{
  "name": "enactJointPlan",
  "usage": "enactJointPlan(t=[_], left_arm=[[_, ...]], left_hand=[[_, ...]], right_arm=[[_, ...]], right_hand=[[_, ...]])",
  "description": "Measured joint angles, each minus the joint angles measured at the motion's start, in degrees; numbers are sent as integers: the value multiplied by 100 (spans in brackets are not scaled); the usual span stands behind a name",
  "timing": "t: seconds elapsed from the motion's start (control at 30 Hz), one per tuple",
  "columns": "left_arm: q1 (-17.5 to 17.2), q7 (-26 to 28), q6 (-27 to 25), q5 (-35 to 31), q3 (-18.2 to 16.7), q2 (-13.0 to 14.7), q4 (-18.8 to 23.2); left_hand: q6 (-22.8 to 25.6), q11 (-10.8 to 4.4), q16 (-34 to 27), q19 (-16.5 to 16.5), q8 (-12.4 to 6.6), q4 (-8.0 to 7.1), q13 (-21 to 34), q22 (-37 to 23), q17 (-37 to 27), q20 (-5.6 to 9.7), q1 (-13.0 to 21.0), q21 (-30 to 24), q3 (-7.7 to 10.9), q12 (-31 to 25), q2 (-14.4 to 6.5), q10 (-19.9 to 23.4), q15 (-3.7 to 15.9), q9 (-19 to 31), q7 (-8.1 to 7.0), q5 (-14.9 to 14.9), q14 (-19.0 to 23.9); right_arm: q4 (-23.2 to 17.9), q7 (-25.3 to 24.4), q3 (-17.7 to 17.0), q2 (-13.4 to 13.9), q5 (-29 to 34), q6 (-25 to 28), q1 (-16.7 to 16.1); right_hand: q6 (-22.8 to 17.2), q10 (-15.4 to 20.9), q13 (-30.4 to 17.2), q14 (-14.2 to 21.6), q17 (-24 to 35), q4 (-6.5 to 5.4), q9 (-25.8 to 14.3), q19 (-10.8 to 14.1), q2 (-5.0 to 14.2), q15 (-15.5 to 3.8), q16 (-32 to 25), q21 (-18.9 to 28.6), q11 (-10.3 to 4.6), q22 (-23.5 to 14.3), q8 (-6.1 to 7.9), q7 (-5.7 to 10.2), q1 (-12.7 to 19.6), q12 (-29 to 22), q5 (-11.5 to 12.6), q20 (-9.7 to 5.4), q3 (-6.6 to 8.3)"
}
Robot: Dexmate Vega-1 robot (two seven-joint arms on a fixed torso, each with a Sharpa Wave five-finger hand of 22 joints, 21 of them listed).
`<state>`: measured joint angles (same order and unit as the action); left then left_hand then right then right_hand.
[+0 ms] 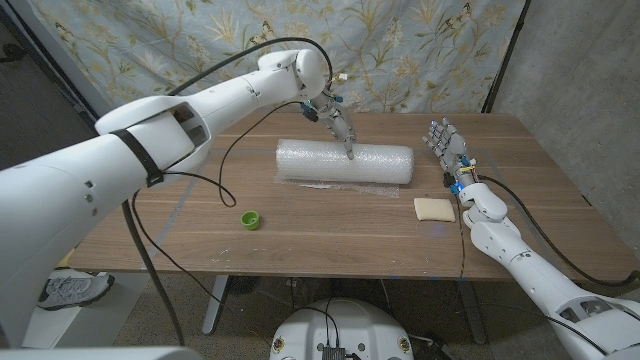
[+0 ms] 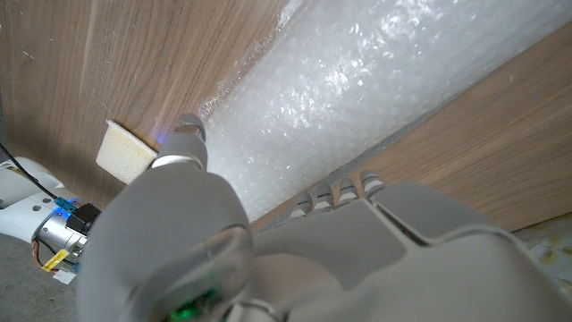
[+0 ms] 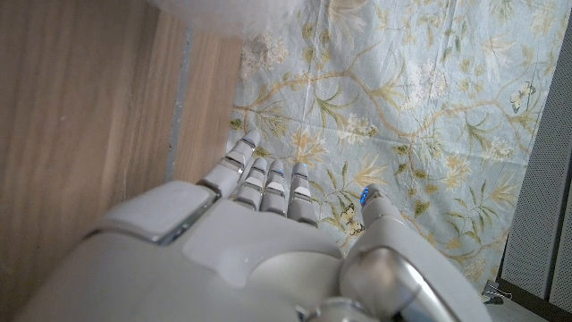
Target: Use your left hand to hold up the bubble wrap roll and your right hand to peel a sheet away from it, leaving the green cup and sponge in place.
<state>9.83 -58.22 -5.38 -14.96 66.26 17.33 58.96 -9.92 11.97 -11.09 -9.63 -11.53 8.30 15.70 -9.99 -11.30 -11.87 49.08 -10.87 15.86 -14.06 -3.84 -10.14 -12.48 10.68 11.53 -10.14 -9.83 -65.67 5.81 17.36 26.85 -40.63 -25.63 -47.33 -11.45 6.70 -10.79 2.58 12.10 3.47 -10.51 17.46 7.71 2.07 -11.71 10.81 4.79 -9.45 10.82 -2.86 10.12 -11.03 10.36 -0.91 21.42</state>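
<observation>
One bubble wrap roll [image 1: 345,163], one green cup [image 1: 250,219], one sponge [image 1: 434,208]

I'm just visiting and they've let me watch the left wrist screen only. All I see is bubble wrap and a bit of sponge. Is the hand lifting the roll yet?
Observer: No. In the head view the bubble wrap roll lies on the table, with the left hand reaching down onto its top.
Operator: Where's the other hand?
Observer: The right hand stands open beyond the roll's right end, holding nothing.
Operator: Anything else on the table?
Observer: A green cup sits in front of the roll, left of the sponge.
</observation>
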Motion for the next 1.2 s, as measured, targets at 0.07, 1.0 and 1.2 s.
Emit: enactJointPlan(t=[0.07,1.0,1.2], left_arm=[[-18,-6,-27,2,0,20,38],[32,278,-90,-386,247,-152,-48],[-16,372,-189,-521,297,-150,104]], left_hand=[[0,0,0,0,0,8,0,0,0,0,0,0,-8,0,0,0,0,0,0,0,0],[9,0,0,0,0,8,1,0,0,0,0,0,-7,0,0,0,0,0,-10,0,0],[9,0,0,35,0,8,1,-30,0,8,0,0,-7,0,0,0,0,1,-10,0,0]], right_arm=[[-2,0,0,4,0,6,-5],[194,151,-22,-26,-113,20,24],[229,170,-38,-41,-141,11,26]], right_hand=[[0,0,0,0,0,0,0,-7,0,0,0,0,0,0,0,0,0,0,0,7,0],[0,1,2,1,-12,0,0,-43,0,-1,0,0,-1,0,0,0,0,0,0,42,0],[0,1,2,1,-12,0,0,-42,-25,-1,0,0,-1,0,0,0,-25,0,0,41,0]])
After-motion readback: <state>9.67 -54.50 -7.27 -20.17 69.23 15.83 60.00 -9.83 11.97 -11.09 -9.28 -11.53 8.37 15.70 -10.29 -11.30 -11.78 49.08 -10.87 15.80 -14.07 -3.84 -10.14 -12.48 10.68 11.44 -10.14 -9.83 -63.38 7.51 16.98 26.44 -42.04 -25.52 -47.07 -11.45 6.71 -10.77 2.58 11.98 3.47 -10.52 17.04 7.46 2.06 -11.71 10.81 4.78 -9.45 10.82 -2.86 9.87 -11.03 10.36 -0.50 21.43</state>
